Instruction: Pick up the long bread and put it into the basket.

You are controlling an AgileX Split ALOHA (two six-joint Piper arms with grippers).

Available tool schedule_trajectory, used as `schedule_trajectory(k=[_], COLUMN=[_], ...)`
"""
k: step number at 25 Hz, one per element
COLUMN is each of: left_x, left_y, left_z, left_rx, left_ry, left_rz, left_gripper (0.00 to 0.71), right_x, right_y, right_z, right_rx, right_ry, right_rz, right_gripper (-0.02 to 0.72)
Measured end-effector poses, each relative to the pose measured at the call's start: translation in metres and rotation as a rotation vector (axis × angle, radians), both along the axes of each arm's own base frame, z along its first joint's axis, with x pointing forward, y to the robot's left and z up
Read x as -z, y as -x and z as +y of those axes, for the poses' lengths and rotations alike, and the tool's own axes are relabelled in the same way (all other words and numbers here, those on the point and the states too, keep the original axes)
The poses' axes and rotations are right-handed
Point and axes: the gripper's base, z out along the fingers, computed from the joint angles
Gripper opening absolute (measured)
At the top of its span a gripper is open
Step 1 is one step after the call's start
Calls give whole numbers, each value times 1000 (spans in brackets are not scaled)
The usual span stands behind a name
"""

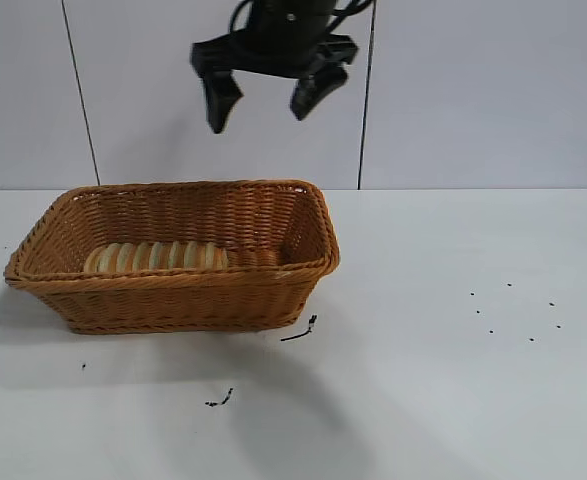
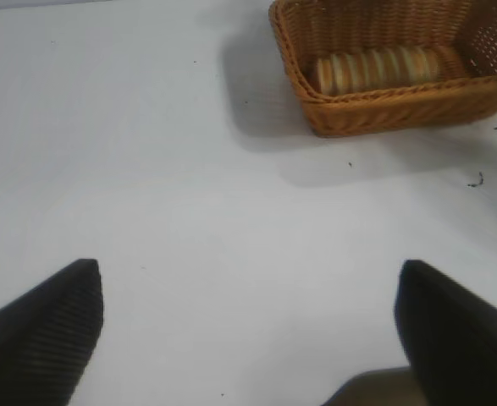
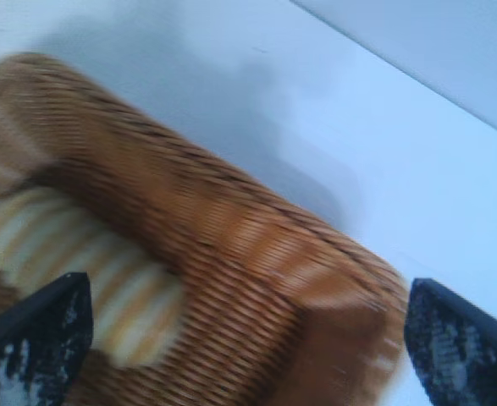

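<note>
The long bread [image 1: 158,256] lies inside the basket [image 1: 173,305], along its front wall at the left of the table. My right gripper [image 1: 258,120] hangs high above the basket's right end, open and empty. In the right wrist view the gripper [image 3: 244,288] is spread wide over the basket's end wall [image 3: 256,254], with the bread [image 3: 70,254] beside one fingertip. My left gripper [image 2: 246,279] is open and empty over bare table. It is out of the exterior view. From it the basket [image 2: 400,106] and the bread [image 2: 375,68] show far off.
Small black scraps lie on the white table in front of the basket [image 1: 301,332] and nearer the front edge [image 1: 220,400]. Several dark specks [image 1: 513,310] dot the table's right side. A grey wall stands behind.
</note>
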Motion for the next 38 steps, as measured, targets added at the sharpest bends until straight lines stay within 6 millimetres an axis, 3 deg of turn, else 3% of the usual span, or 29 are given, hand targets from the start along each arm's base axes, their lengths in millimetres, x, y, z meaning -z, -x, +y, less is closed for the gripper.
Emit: schedule_trajectory(k=[5,9,19,23,27,30,35,38], left_x=[0,0,0,0,0,0,0,0], left_y=[0,0,0,0,0,0,0,0], left_z=[0,0,0,0,0,0,0,0], left_rx=[0,0,0,0,0,0,0,0], left_ry=[0,0,0,0,0,0,0,0], left_rz=[0,0,0,0,0,0,0,0], left_gripper=[696,696,696,696,696,696,696,696], right_x=[2,4,2,-18,-54,-78,-104,-100], right_y=[-9,-8,-4,4,31,65,139,190], right_z=[-77,-112,-117,-117,-118,-119,-121,-122], right_rx=[150,218,218,219,219,219,219,218], right_ry=[21,28,36,31,27,26,29,34], right_rz=[54,102,128,94,64,64,82,122], right_gripper=[693,693,693,693,693,693,693,693])
